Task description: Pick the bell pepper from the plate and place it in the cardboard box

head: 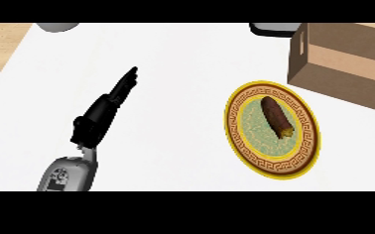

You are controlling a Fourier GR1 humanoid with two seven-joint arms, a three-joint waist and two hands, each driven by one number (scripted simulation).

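Left hand: left hand point(102, 111) hangs over the bare white counter point(176, 69) at the left, forearm coming up from the lower edge, fingers straight and together, pointing up and to the right. It holds nothing and touches nothing that I can make out.

Right hand: nowhere to be seen from where I look (so nothing can be said of its fingers).

Thing on the plate: a long, dark brown item with a yellowish end point(277, 117) lies slantwise across the middle. The task calls it a bell pepper, but it looks more like something elongated and browned; I would not swear to what it is.

Plate: plate point(242, 144), yellow-rimmed with a patterned border and a pale green centre, sits right of centre, well apart from the left hand.

Cardboard box: cardboard box point(333, 62) stands just beyond the plate's upper right edge, near it but seemingly not touching, its brown side facing us. Its opening is out of sight.

Why so placed: box and plate close together makes for a short carry, I judge.

Stage: pick not yet begun, as the item rests on the plate.

Next move: by my guess, the right side suits the reach better, given how far off the left hand is.

Other bits: a grey round object point(58, 27) at the top left and a dark one point(273, 29) behind the box.
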